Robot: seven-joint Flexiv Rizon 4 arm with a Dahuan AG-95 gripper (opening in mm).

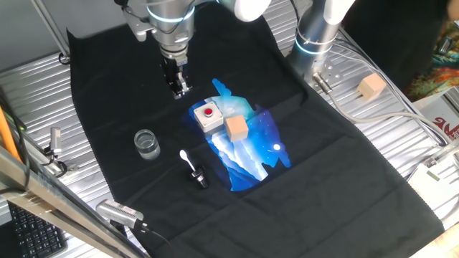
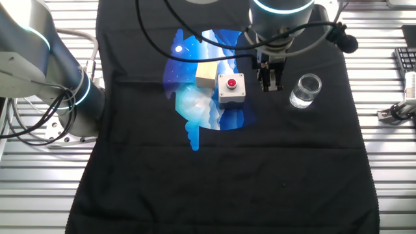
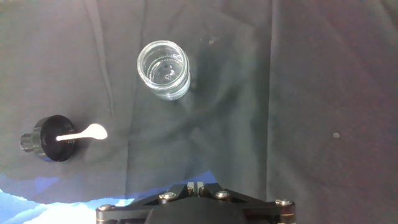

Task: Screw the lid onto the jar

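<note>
arm: silvery-grey round segments with white covers — a thin glowing cyan ring circles the joint
gripper: small, black, two slim fingers below a tapered grey wrist
cables: black, looping loosely off the wrist
gripper base: black plate with a row of silver screw heads — seen in the hand view
second arm: same grey and white, same cyan ring
</note>
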